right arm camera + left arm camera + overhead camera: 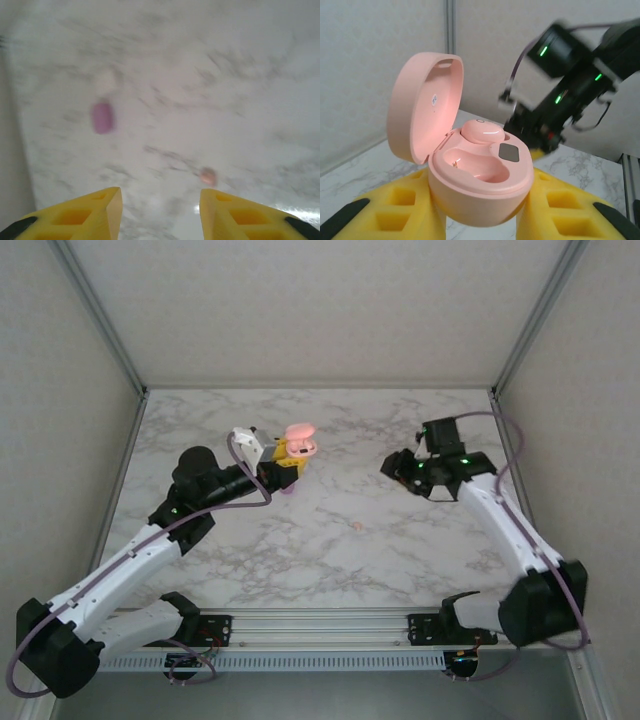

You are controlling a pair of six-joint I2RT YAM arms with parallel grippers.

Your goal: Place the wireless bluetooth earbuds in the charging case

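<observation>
Left arm (130, 560) extended, my left gripper (283, 468) clamps the open case (480, 187), one earbud (482, 132) seated; right arm (510, 525) bent inward, my right gripper (160, 210) hangs parted and empty over the table (350, 575).

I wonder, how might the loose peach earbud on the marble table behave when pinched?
The peach earbud looks rounded, so it may roll or squirt out of a pinch. It is tiny, so probably very light. The marble table appears smooth, so a nudge would likely slide it.
</observation>
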